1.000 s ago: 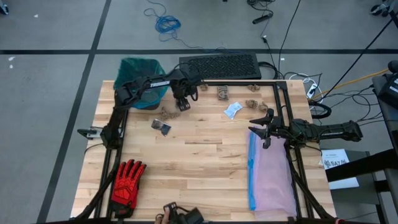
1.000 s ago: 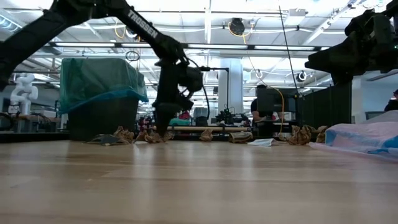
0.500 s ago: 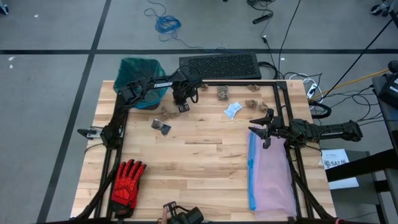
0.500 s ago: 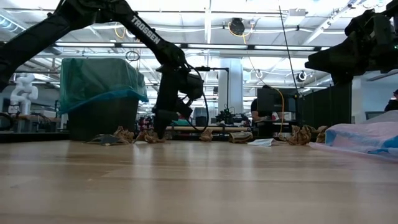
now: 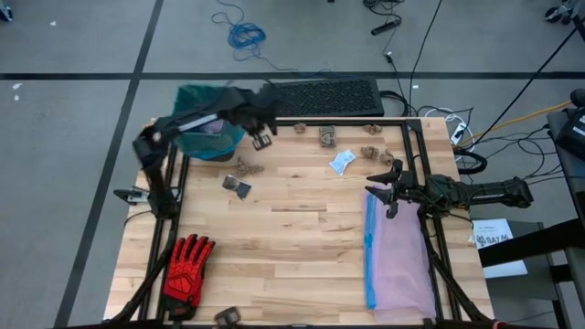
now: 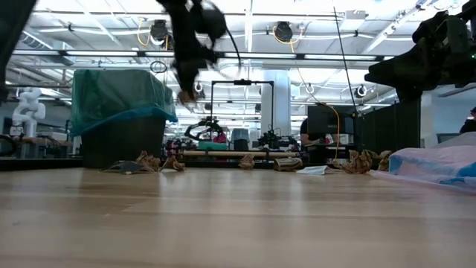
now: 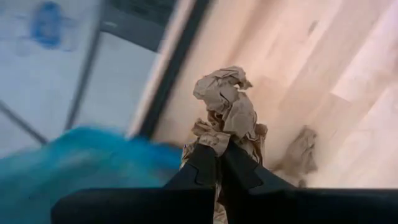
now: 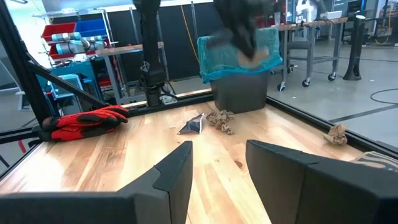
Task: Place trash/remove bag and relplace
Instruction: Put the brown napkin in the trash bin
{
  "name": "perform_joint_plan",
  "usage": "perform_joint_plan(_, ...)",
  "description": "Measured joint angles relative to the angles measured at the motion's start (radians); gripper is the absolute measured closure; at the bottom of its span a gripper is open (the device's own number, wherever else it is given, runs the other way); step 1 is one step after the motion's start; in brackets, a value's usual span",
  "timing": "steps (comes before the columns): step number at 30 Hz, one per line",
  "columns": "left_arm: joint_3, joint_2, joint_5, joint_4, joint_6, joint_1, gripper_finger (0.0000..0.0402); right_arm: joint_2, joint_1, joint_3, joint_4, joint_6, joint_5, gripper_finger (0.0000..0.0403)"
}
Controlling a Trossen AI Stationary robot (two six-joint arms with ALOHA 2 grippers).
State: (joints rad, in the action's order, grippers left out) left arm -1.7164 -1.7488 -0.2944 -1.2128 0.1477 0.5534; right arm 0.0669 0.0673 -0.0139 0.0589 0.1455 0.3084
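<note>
My left gripper (image 5: 261, 139) hangs above the table's far left part, just right of the bin, and is shut on a tan crumpled paper lump (image 7: 227, 109). The bin (image 6: 123, 138) stands at the far left corner, lined with the teal-green bag (image 5: 203, 117). More trash lies on the wood: a tan lump (image 5: 245, 167), a dark scrap (image 5: 238, 186), a pale blue scrap (image 5: 343, 162) and further lumps (image 5: 327, 135). My right gripper (image 5: 388, 187) waits open at the right, above the table and touching nothing. My left gripper pinches the paper lump's near end (image 7: 214, 140) between its two fingers (image 7: 239, 168). The fingers point down, seen in the low view. The rest of the lump sticks out beyond the fingertips. It is lifted clear of the table, about level with the bin's rim (image 6: 126, 112).
A pale lilac bag with a blue rim (image 5: 398, 260) lies flat at the near right. A red-and-black glove (image 5: 187, 267) lies at the near left corner. A black keyboard (image 5: 322, 97) sits behind the far edge. Dark frame rails (image 5: 347, 120) run along the table's edges.
My left gripper has shut on a tan paper lump down on the table, then risen quickly with it and moved left toward the bin. The lump now hangs clear of the wood. The right arm has kept still.
</note>
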Motion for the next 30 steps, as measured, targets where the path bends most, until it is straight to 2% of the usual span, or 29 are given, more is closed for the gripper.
perform_joint_plan(8,-0.001,0.288,-0.266,-0.062,-0.091,0.0,0.0396,0.0,0.0,0.0,0.0,-0.004,0.0,0.0259)
perform_joint_plan(11,-0.002,0.336,-0.302,-0.13,-0.15,0.039,0.0396,0.0,0.0,0.0,0.004,-0.009,0.002,0.0259)
perform_joint_plan(15,0.014,0.334,-0.31,-0.274,-0.186,0.117,0.0387,0.0,0.0,0.0,0.027,-0.019,0.004,0.0259)
perform_joint_plan(20,0.098,0.308,-0.309,-0.284,-0.095,0.18,0.0322,0.0,0.0,0.0,0.047,-0.027,0.004,0.0259)
perform_joint_plan(25,0.172,0.253,-0.315,-0.254,-0.09,0.226,0.0253,0.0,0.0,0.0,0.046,-0.027,0.004,0.0259)
perform_joint_plan(28,0.181,0.229,-0.329,-0.233,-0.076,0.243,0.0226,0.0,0.0,0.0,0.045,-0.027,0.004,0.0259)
perform_joint_plan(30,0.178,0.223,-0.377,-0.227,-0.071,0.247,0.0212,0.0,0.0,0.0,0.043,-0.027,0.004,0.0259)
